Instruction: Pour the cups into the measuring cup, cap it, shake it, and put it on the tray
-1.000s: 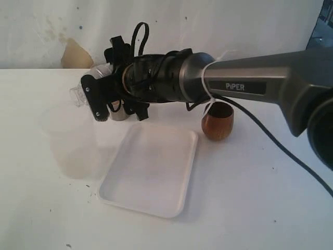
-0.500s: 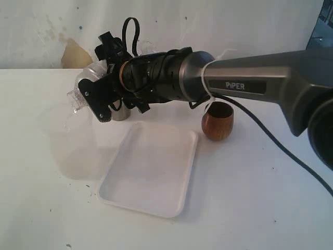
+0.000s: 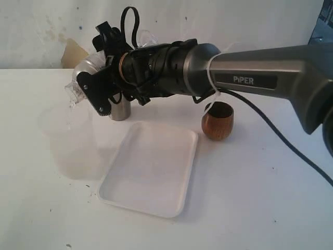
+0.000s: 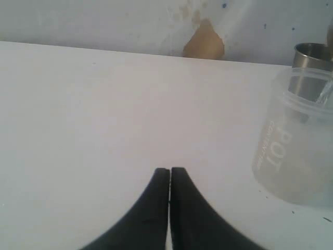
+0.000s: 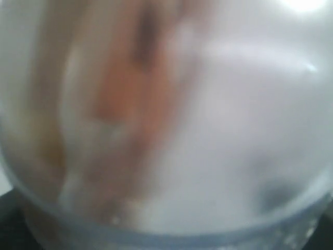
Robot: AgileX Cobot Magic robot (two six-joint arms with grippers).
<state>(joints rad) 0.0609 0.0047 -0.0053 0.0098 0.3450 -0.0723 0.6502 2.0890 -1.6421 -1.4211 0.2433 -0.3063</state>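
Observation:
The clear measuring cup [image 3: 70,143] stands open-topped on the white table, left of the white tray [image 3: 151,172]. My right gripper [image 3: 86,89] hovers above its rim, shut on a clear cup, tipped to pour. That clear cup fills the right wrist view as a blur and hides the fingers. The steel tumbler [image 3: 119,110] stands upright just behind the gripper. The brown wooden cup [image 3: 217,121] is upright at the tray's far right corner. My left gripper [image 4: 169,170] is shut and empty, low over bare table, with the measuring cup [image 4: 296,146] and tumbler [image 4: 312,54] off to one side.
A pale wall with a brown stain [image 3: 75,52] closes the back of the table. The right arm's black cable [image 3: 270,133] trails over the table past the wooden cup. Bare table lies in front of the tray.
My right gripper has lifted a little with the clear cup, still above the measuring cup's rim. The left gripper has stayed shut.

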